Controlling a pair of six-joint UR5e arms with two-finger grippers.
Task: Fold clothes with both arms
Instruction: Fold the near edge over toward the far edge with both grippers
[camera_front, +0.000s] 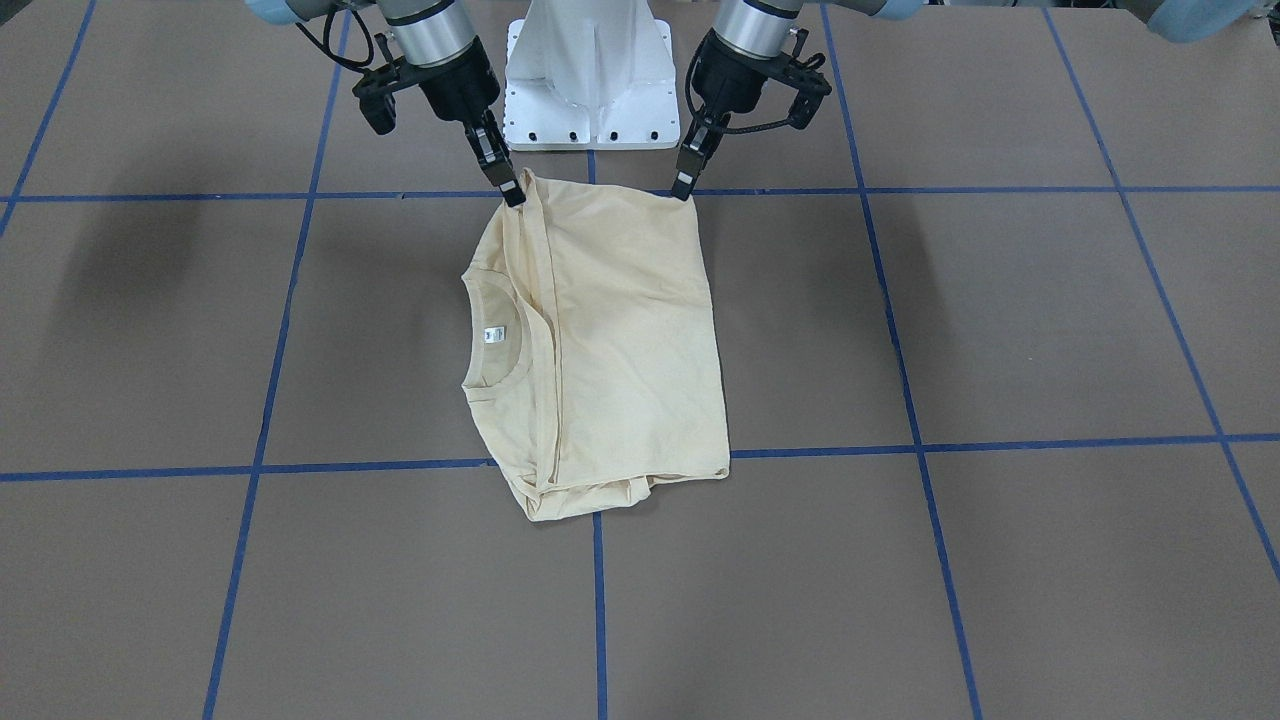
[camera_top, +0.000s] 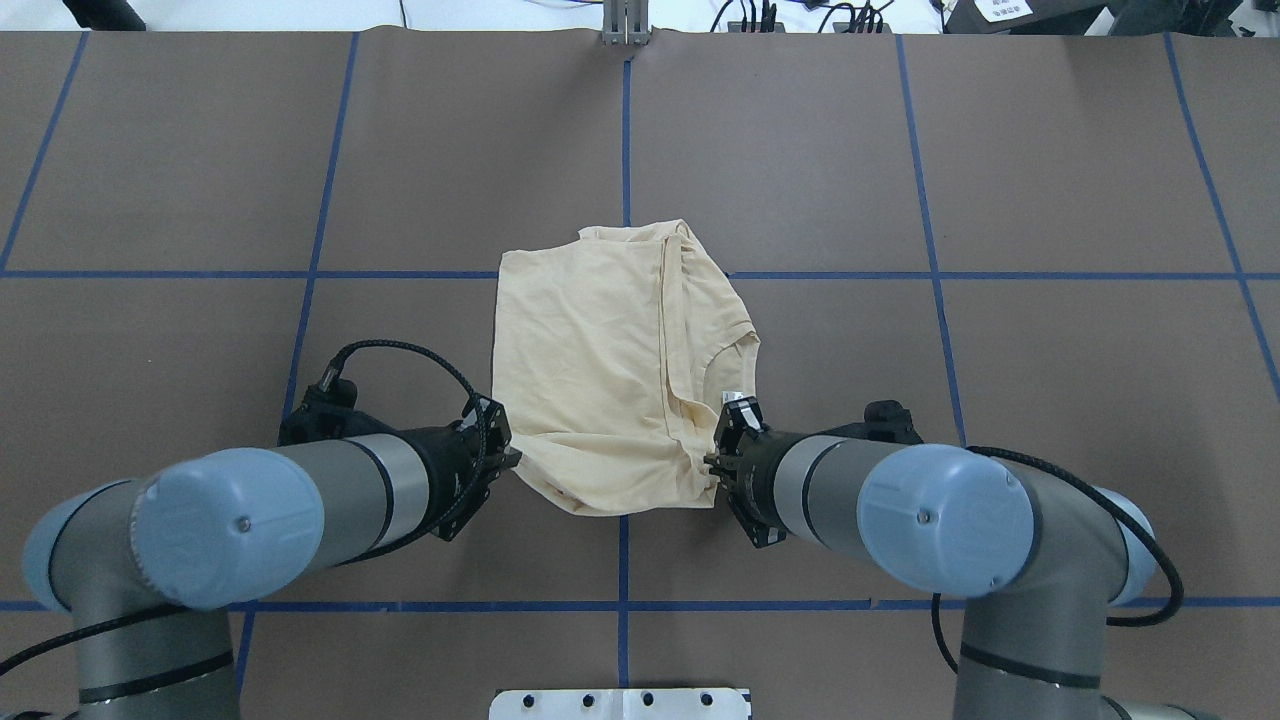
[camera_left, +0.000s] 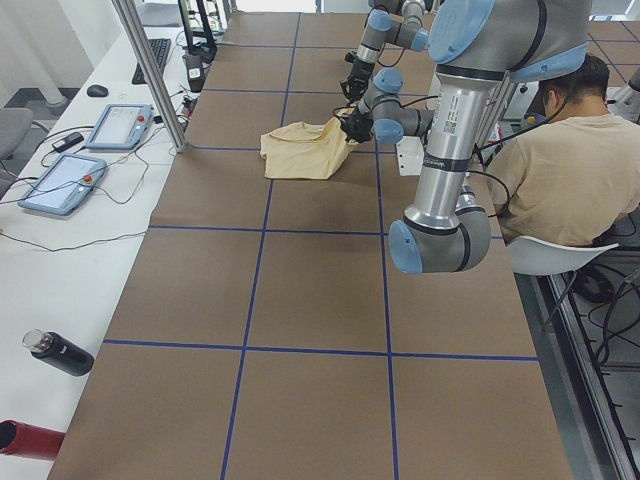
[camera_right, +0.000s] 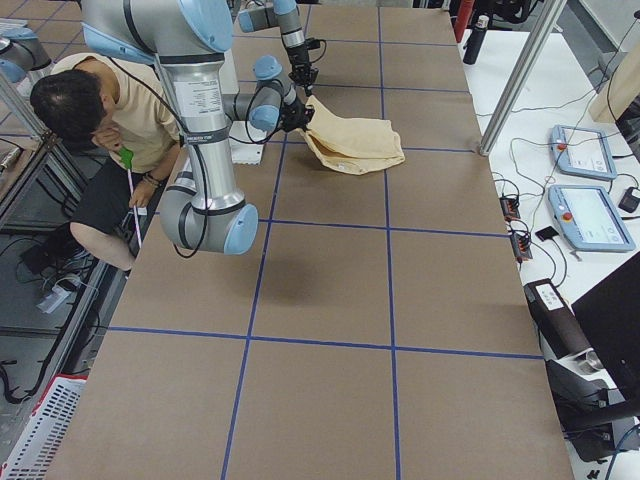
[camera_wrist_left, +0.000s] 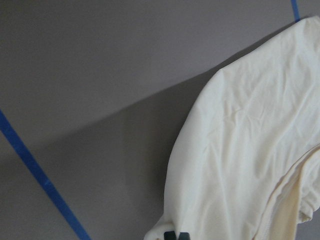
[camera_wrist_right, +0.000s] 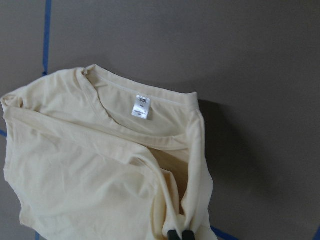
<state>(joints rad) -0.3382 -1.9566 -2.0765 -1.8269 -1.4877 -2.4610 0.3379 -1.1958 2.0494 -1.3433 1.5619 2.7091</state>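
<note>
Claws both clamped on cloth: left claw (camera_front: 686, 186) and right claw (camera_front: 512, 192) each pinch a corner of the shirt (camera_front: 610, 340), upper centre of the front view. Shirt lies part-folded on the surface (camera_front: 1000, 320), collar (camera_front: 495, 330) toward frame left, long axis running down-frame from the claws. Neither claw is nearer; next fold likely carries this edge down-frame.

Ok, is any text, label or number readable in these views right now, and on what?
Nothing reads clearly.
Collar tag on the T-shirt: dark print, too blurred to read.
Left arm: lettering along the tube, too small to read.
Right arm: label on the tube, too small to read.
T-shirt fabric in view: no print showing.
</note>
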